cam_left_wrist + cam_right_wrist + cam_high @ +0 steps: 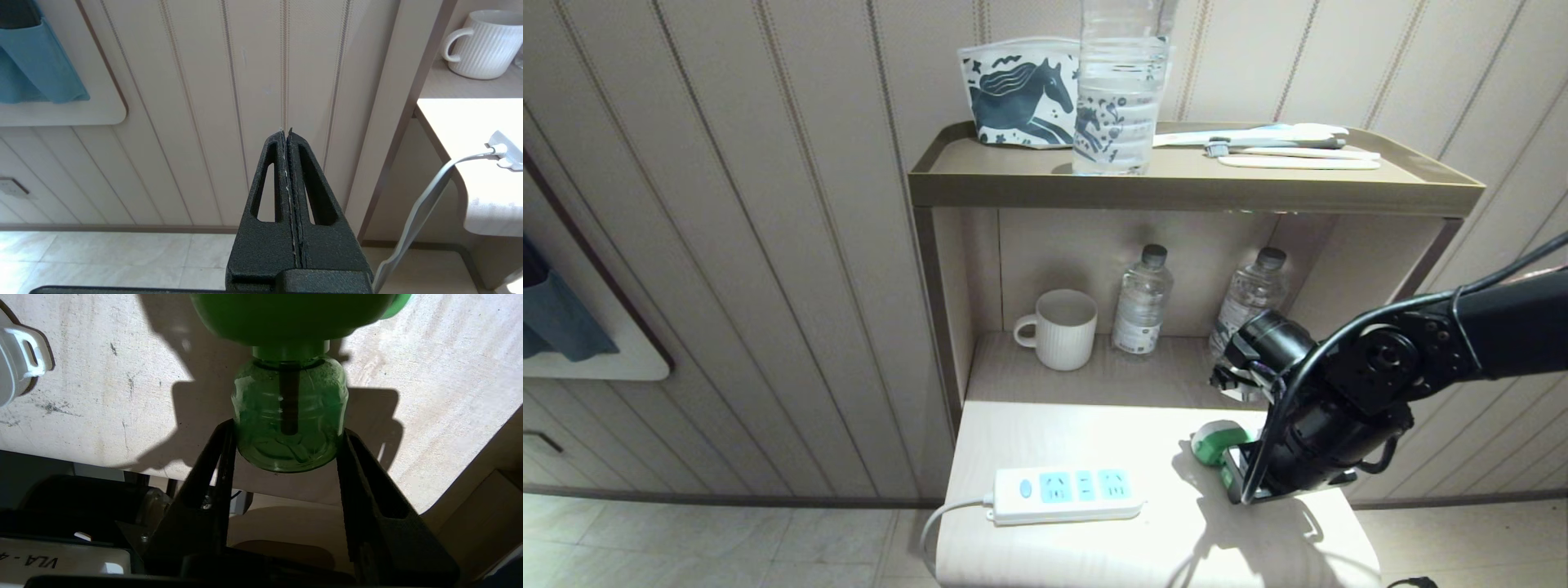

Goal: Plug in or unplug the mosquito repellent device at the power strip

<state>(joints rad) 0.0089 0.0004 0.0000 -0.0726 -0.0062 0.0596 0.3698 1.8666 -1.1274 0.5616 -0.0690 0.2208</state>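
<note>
Nearest to the robot, the power strip (1066,494) is lying flat near the front edge of the pale surface (1094,433), its blue sockets facing up and its white cord (947,518) trailing off the left edge toward the floor. Nothing is plugged into it.

To its right, and apart from it, the right hand (286,451) is reaching in over the surface, its two dark fingers (212,473) sitting against either side of the green bottle on the mosquito repellent device (289,412). They are clamped on that bottle, with the device's green body pointing away from the wrist. In the head view the device (1215,441) is showing only as a green-and-white lump just left of the black arm, which is hiding most of it.

The left hand (288,134) is hanging off to the left of the furniture, fingers pressed together, facing the panelled wall.

Further back, in the open shelf behind the surface, a white ribbed mug (1058,328) is standing, with two small water bottles (1142,300) to its right; the right arm is covering the lower part of the far one.

Up on the top shelf (1192,192), a large clear bottle (1119,86) is standing in front of a horse-print pouch (1017,94), with a toothbrush and flat sticks (1286,147) lying to the right.
</note>
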